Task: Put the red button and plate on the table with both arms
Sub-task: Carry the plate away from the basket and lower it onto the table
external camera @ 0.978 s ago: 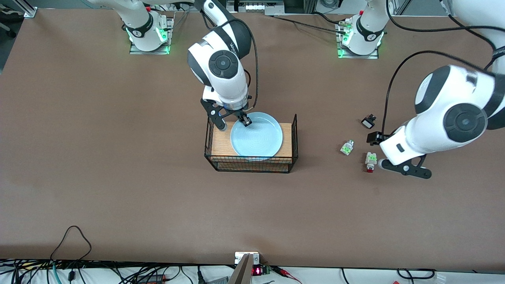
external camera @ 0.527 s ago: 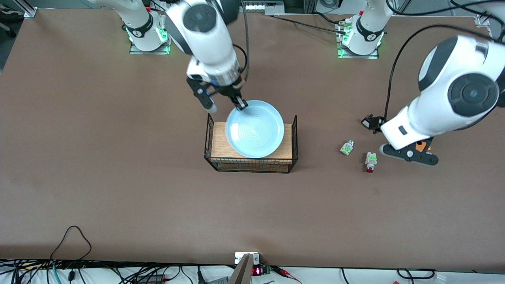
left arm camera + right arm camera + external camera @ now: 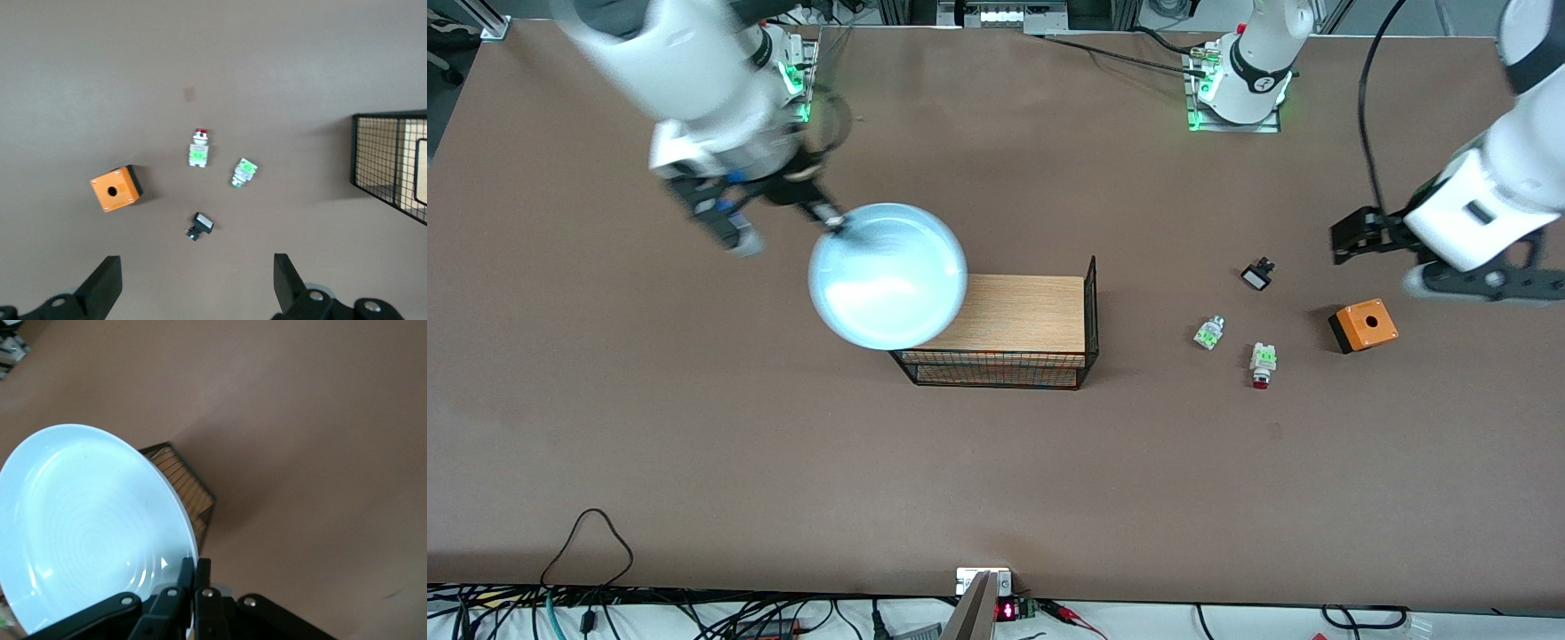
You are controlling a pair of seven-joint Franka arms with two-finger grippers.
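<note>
The pale-blue plate [image 3: 887,276] hangs tilted in the air over the rack's end toward the right arm's end. My right gripper [image 3: 831,220] is shut on its rim; in the right wrist view the gripper [image 3: 195,570] pinches the plate [image 3: 87,527]. The red button [image 3: 1261,364] lies on the brown table [image 3: 694,427] toward the left arm's end, red cap nearer the front camera. My left gripper [image 3: 1423,283] is open and empty, up over the table beside the orange box. The left wrist view shows this gripper [image 3: 193,293] and the button [image 3: 199,148].
The wooden-topped black wire rack [image 3: 1005,311] stands mid-table. An orange box with a hole [image 3: 1362,324], a green-and-clear piece [image 3: 1208,332] and a small black part [image 3: 1257,274] lie around the button. Cables run along the table's front edge.
My right gripper lifted the plate off the rack and swung it toward the right arm's end. My left arm rose and drew back from the button, uncovering the orange box.
</note>
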